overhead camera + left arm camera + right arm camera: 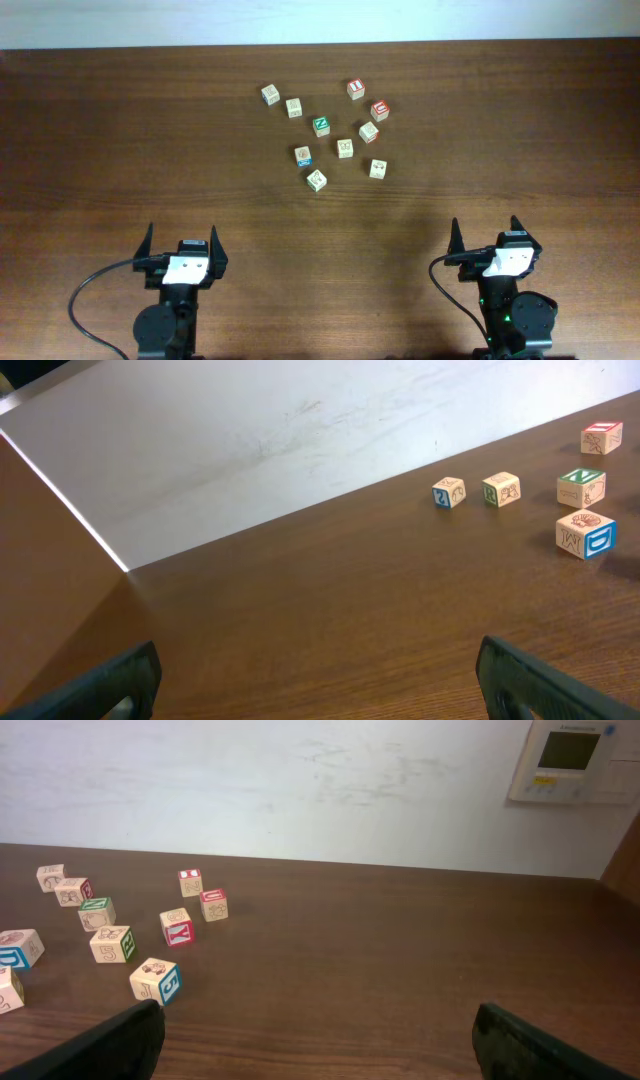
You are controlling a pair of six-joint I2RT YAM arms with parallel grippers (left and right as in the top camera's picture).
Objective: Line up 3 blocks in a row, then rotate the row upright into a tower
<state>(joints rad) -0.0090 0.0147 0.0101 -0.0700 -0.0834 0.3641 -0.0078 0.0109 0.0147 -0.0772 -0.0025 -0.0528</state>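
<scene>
**Dark wooden table against a pale wall**

The table (pixel 100 150) is dark brown, its fine grain running left to right, and soft light lays a dull sheen on it. At its far edge stands a white wall (pixel 300 790), faintly scuffed and smudged. High at the wall's far right hangs a white control panel (pixel 572 760) with a small grey screen. In the left wrist view, a plain brown panel (pixel 40 560) meets the wall on the left.

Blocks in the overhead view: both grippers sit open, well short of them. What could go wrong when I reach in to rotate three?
Crowding: the green-letter cube lies among pale blocks, so wide-open jaws may nudge a neighbour.
Mix-up: a red-faced cube sits right beside a pale block, so grabbing the wrong one is likely easy.
</scene>
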